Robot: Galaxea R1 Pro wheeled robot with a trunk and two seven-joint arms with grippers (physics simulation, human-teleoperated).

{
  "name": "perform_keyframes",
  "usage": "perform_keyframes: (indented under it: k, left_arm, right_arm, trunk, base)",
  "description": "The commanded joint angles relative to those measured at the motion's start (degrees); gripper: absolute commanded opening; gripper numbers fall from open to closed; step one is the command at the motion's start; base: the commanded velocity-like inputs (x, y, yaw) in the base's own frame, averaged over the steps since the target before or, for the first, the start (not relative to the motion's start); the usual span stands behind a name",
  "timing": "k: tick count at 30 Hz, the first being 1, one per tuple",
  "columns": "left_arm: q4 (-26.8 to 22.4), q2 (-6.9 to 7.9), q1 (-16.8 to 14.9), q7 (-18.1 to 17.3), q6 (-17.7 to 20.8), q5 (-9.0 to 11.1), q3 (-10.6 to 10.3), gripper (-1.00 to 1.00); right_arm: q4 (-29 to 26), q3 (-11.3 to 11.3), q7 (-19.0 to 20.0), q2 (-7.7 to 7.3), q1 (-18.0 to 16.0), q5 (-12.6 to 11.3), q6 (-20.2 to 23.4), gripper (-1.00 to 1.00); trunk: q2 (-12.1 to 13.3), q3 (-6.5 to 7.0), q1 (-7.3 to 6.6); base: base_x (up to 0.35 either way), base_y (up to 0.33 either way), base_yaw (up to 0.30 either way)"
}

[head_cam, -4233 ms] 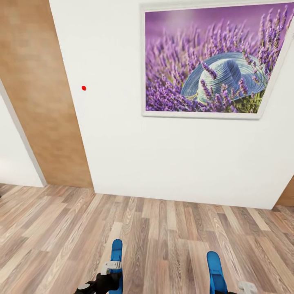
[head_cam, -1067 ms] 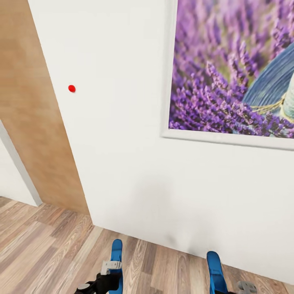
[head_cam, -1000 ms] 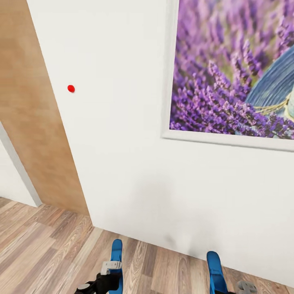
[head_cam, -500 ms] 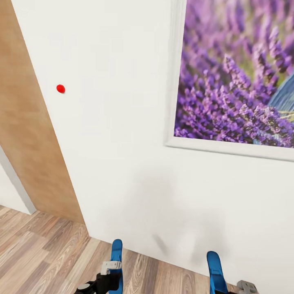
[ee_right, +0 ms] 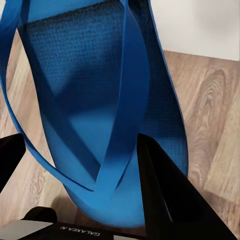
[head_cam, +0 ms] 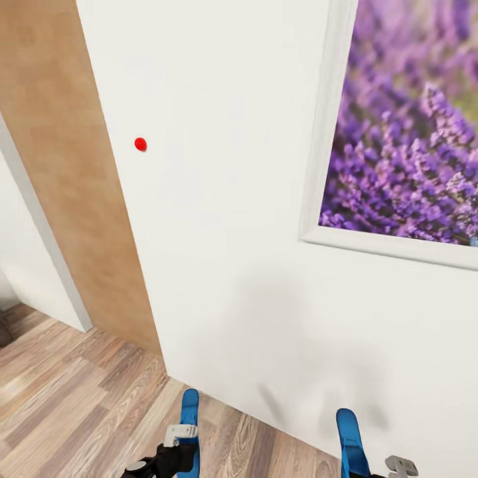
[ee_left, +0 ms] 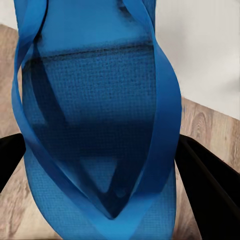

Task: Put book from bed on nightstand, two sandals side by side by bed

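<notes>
White wall [head_cam: 226, 219] is facing the robot at close range, with a wooden panel [head_cam: 60, 166] to its left, a red dot [head_cam: 140, 144] on it, and a framed lavender picture [head_cam: 411, 153] to the right. Wood-plank floor [head_cam: 79, 392] is running below. The left fingers [ee_left: 15, 160] are closing on one blue sandal [ee_left: 95, 125], its sole sitting between them and its heel poking up ahead of the left gripper [head_cam: 174, 451]. The right fingers [ee_right: 160, 185] are gripping the other sandal [ee_right: 95, 100] the same way, its tip [head_cam: 348, 438] rising just beside the right gripper [head_cam: 397, 469].
</notes>
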Motion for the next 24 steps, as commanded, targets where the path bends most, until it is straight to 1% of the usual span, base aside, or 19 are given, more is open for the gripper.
perform_keyframes:
  k: [1, 24]
  left_arm:
    - [0.1, -0.01, -0.1, -0.2, -0.1, 0.4, 0.0, -1.00]
    - [0.1, -0.01, -0.1, -0.2, -0.1, 0.4, 0.0, -1.00]
  right_arm:
    - [0.0, -0.3, 0.3, 0.00, 0.0, -0.1, 0.4, -1.00]
    - [0.0, -0.3, 0.2, -0.01, 0.0, 0.0, 0.4, -1.00]
  trunk:
    - [0.0, -0.06, 0.00]
    - [0.0, -0.06, 0.00]
  base:
    - [0.000, 0.000, 0.294]
    - [0.000, 0.000, 0.294]
